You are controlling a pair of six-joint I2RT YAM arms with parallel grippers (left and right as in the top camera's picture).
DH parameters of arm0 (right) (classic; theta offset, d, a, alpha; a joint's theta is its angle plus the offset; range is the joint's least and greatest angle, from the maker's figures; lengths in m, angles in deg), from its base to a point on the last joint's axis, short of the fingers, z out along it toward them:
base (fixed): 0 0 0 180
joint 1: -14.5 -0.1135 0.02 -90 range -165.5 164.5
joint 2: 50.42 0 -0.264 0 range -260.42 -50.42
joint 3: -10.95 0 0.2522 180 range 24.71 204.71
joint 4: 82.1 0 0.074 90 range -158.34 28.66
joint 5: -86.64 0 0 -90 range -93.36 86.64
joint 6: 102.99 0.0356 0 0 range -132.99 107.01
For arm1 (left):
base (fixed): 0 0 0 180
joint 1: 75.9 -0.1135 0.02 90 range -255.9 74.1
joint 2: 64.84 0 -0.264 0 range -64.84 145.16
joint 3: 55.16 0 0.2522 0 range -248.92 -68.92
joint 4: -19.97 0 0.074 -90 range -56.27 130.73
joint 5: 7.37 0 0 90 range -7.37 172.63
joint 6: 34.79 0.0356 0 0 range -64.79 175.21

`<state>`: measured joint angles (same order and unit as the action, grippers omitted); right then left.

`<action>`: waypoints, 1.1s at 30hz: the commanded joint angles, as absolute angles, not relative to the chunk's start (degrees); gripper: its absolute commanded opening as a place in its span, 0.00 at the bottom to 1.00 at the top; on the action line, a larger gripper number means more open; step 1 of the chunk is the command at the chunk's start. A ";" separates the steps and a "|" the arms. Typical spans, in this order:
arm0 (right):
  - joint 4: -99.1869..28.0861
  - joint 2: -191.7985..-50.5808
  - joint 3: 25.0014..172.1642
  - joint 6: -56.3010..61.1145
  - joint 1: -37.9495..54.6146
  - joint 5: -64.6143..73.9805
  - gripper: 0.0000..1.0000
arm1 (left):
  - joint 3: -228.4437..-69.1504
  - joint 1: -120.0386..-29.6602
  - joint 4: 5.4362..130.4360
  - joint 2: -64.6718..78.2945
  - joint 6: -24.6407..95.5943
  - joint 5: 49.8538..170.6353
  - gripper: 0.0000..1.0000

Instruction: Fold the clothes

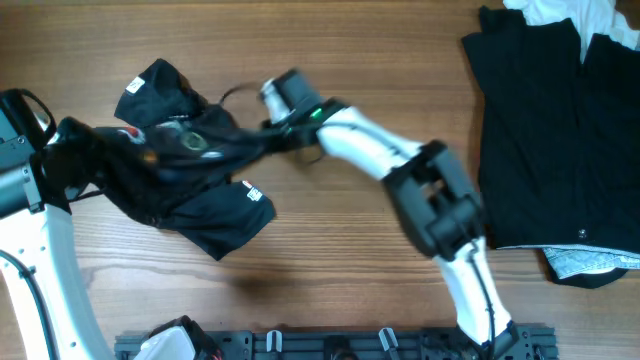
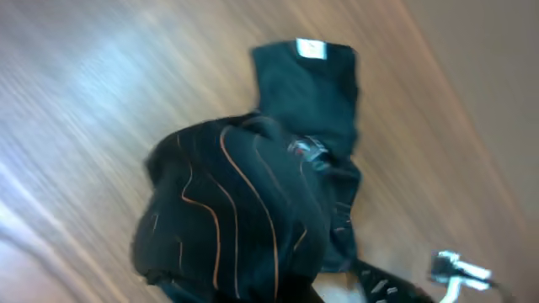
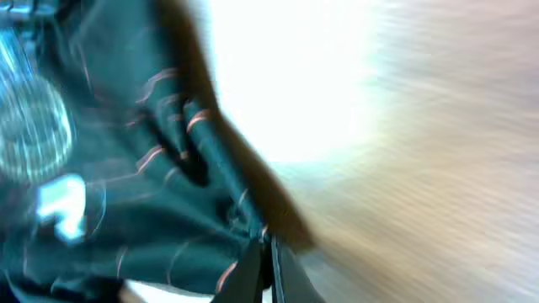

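Overhead: shirt [image 1: 185,160] is a bunched lump left of centre on the surface [image 1: 350,240], strung between both arms, flat nowhere; right tool [image 1: 272,132] is at its right end, cloth drawn to a thin neck there; left tool [image 1: 72,148] is buried in the left end, can't tell if it's apart or together, though cloth looks to hang off it; dark pile [image 1: 560,140] sits far right, well apart, running off frame; bare wood between shirt and pile and below the shirt is the room for spreading; rail [image 1: 330,342] runs along the near edge; right arm's elbow hangs over the middle of that free area.

Left wrist: blurred; contour-lined body of the shirt fills lower centre; one sleeve [image 2: 307,93] with a white tag lies on the wood beyond; own fingers hidden under cloth; bare wood either side.

Right wrist: heavily blurred; fingers [image 3: 253,273] are together, clamped on a thin fold at the shirt's edge; the bite is right at the tips; bright bare wood to the right.

Risks, my read: tip pinch slips if the arms pull apart harder, and the shirt drops in a heap; either tool may hold more than one layer, so spreading gives a twisted shirt with no clean hem; the sleeve dragging on wood may tuck under; pulling right brings the arm toward the pile; the left end sits near the frame's edge, can't see where the surface ends, so cloth could slide off there.
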<state>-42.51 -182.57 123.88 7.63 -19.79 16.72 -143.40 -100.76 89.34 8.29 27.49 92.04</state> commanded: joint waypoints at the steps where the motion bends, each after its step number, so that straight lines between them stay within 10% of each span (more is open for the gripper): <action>1: -37.11 -170.62 129.28 2.80 -4.42 14.22 0.04 | -143.42 -95.49 87.97 8.77 27.79 107.53 0.04; 4: -32.92 -167.91 129.28 1.99 6.53 11.78 0.06 | -143.40 -82.38 86.37 11.08 27.79 109.20 0.04; 5: -31.80 -167.54 129.28 2.04 10.99 11.67 0.43 | -143.40 -77.20 85.48 12.40 27.79 109.20 0.12; 9: -25.94 -165.77 129.28 1.93 17.92 19.34 0.84 | -143.40 -58.88 81.41 19.67 27.99 107.97 0.70; 11: -20.28 -164.56 129.28 -2.18 17.39 20.67 0.91 | -143.40 -54.31 80.65 22.97 28.01 103.77 0.75; 17: -4.83 -164.56 124.76 -11.67 5.63 20.13 0.92 | -143.40 -63.76 91.64 21.71 28.78 81.31 0.80; 27: -19.32 -164.85 105.09 -1.83 -10.04 19.58 0.95 | -126.04 -86.73 84.91 22.73 25.76 83.32 0.95; 30: -21.31 -165.72 104.93 0.40 -10.93 19.51 0.74 | -119.18 -86.66 78.04 23.17 25.78 88.76 0.93; 33: -23.17 -166.20 104.93 1.18 -10.93 19.14 0.32 | -113.67 -86.62 71.75 23.74 25.78 93.33 0.86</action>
<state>-22.29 -165.50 105.30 -0.35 -10.69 19.47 -117.61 -86.51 74.70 23.21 26.09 88.26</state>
